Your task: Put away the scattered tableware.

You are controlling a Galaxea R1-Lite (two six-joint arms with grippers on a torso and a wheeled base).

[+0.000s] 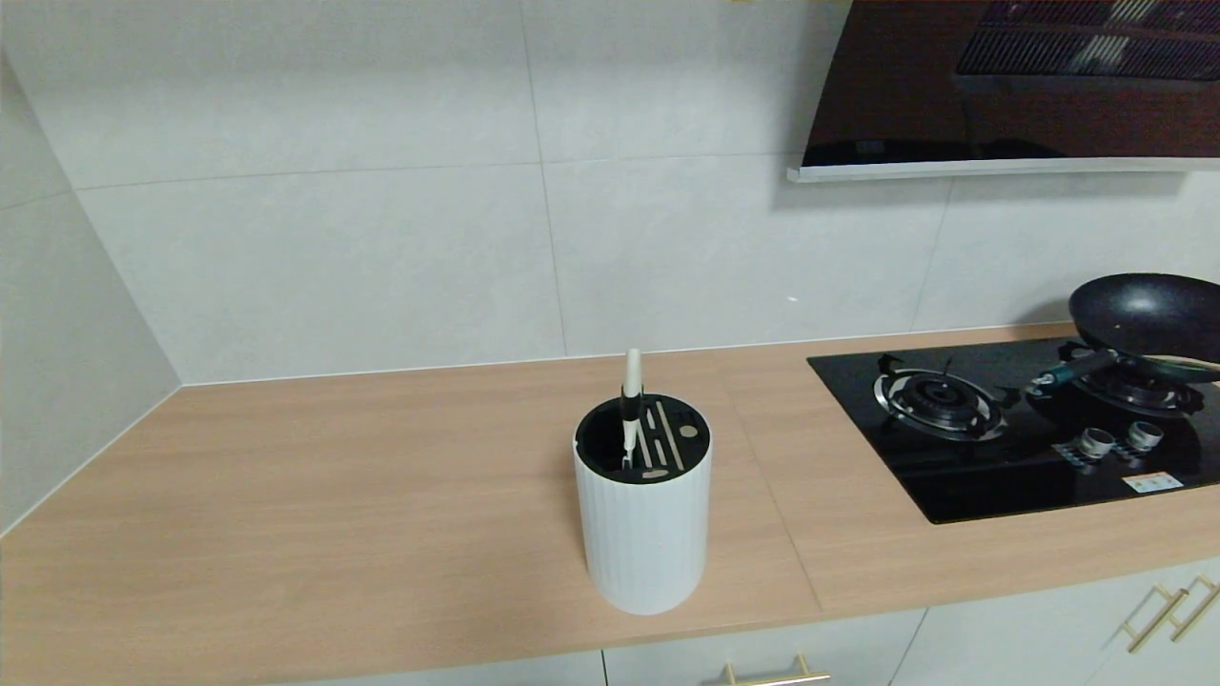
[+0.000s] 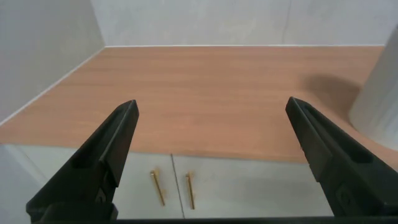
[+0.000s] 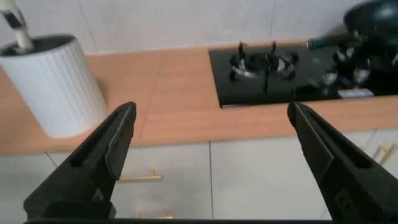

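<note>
A white ribbed utensil holder point(image 1: 644, 519) with a black slotted top stands near the front edge of the wooden countertop point(image 1: 334, 495). One utensil with a cream and black handle point(image 1: 631, 405) stands upright in it. The holder also appears in the right wrist view point(image 3: 53, 84) and at the edge of the left wrist view point(image 2: 380, 93). My left gripper point(image 2: 211, 134) is open, held off the counter's front edge above the cabinet doors. My right gripper point(image 3: 211, 134) is open too, in front of the counter between the holder and the stove.
A black gas hob point(image 1: 1020, 429) is set into the counter at the right, with a black pan point(image 1: 1144, 319) on its far burner. A range hood point(image 1: 1010, 86) hangs above. White cabinet doors with brass handles point(image 2: 158, 186) run below the counter.
</note>
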